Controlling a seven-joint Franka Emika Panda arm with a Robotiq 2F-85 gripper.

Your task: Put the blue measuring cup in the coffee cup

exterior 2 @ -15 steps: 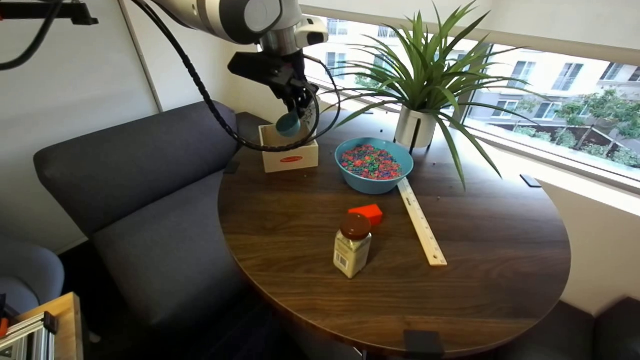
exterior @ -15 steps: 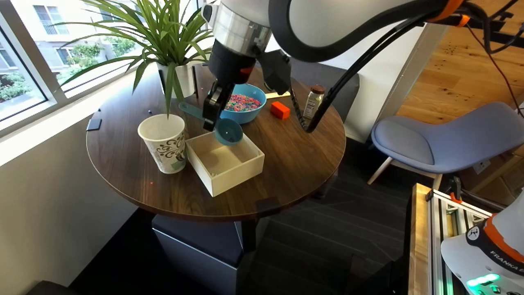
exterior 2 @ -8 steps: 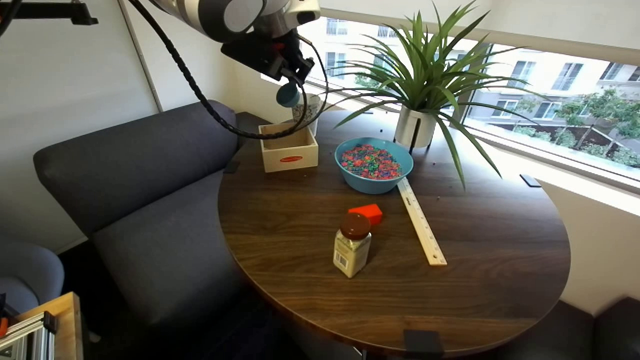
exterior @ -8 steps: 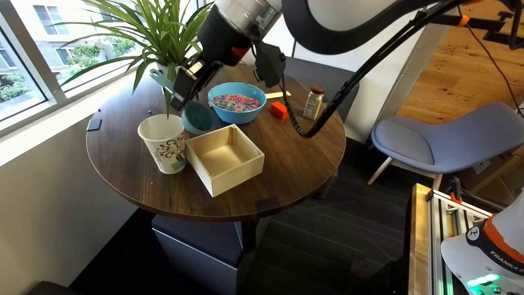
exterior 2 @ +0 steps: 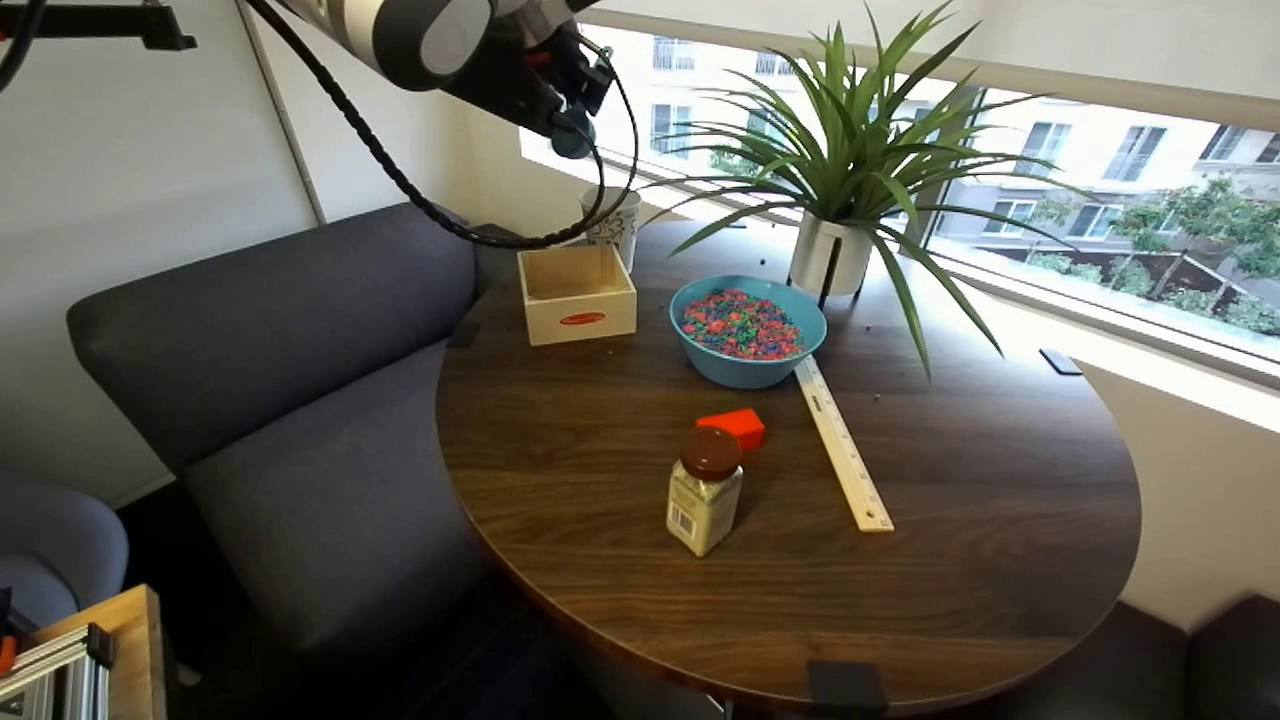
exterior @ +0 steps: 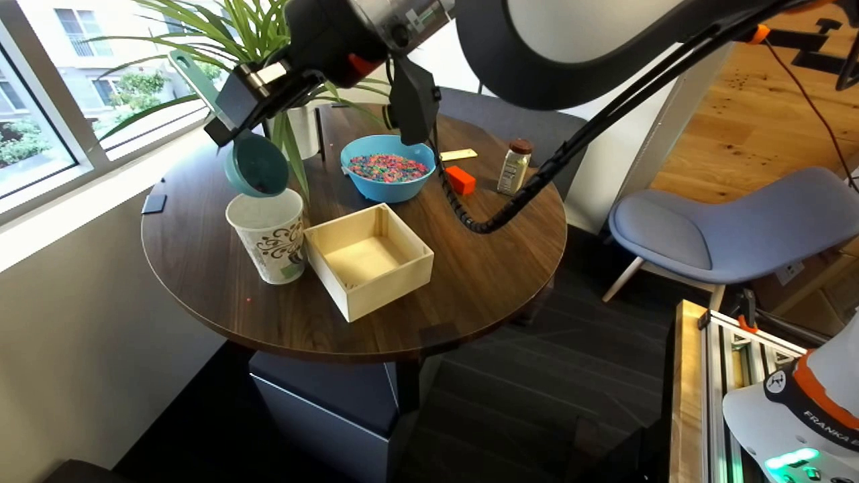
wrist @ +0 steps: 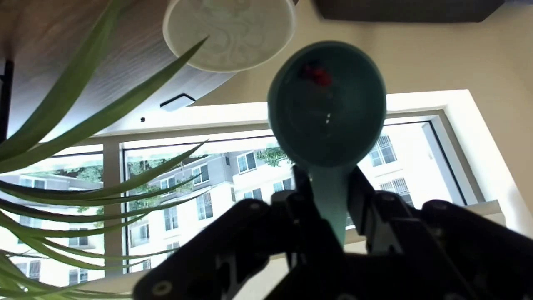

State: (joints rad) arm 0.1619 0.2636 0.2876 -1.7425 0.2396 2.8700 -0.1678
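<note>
One white-and-black robot arm (exterior: 584,30), stretched over a round dark-wood table (exterior: 470,275), wrist tilted, ridged black cable (exterior: 480,227) looping beneath. At its end, a black two-fingered gripper (wrist: 331,183) pinching the handle of a small teal-blue plastic measuring cup (exterior: 260,166); handle slanting upward, scoop end lowest (with a blurred red patch (wrist: 318,76) inside, in the wrist view). Held in mid-air, higher than an upright cream-white tapered coffee cup (exterior 2: 622,245) with dark swirls and near it, with a gap between in an exterior view; hard to tell whether squarely over the mouth.

Just beside the coffee cup, an open square pale-wood box (exterior: 390,285). Farther from it, a round light-blue bowl (exterior: 394,193) holding many small pink, green and blue pellets (exterior: 386,168).

Near the coffee cup, a long-leaved green plant (exterior 2: 855,180) in a white pot (exterior 2: 852,262), one leaf (wrist: 125,100) crossing before the coffee cup's mouth in the wrist view. Well apart from the coffee cup, an orange-red block (exterior 2: 742,424), a flat pale wooden ruler (exterior 2: 845,450) and a clear brown-lidded jar (exterior 2: 705,505).
</note>
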